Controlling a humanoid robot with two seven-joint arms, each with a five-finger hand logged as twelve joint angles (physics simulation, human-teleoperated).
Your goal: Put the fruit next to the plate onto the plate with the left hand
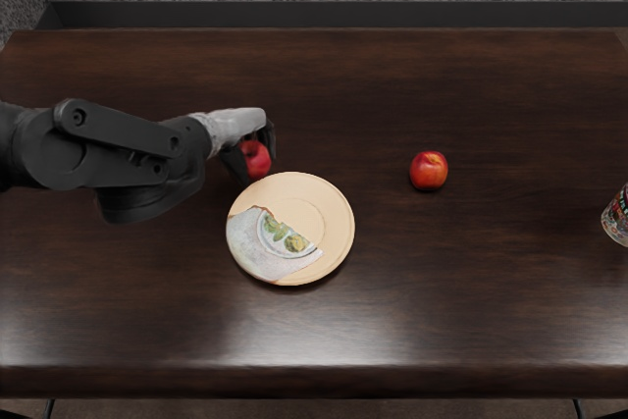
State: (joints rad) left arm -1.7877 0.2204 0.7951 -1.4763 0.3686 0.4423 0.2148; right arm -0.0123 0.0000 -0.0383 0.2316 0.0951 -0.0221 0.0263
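The left hand (250,147) has its dark fingers curled round the small round red fruit (256,160), just beyond the far-left rim of the tan round plate (334,208). The grip looks shallow, so a quick swing could drop the fruit short, or it could roll off the plate.

Bulky black arm (108,154), light grey hand (238,130), dark fingers (269,136)

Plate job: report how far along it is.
Done: the left hand is shut on the red fruit beside the plate, at its upper-left rim. In hand: that grasp; whether the fruit is lifted is unclear. Left: carry it over the plate, set it down, release.
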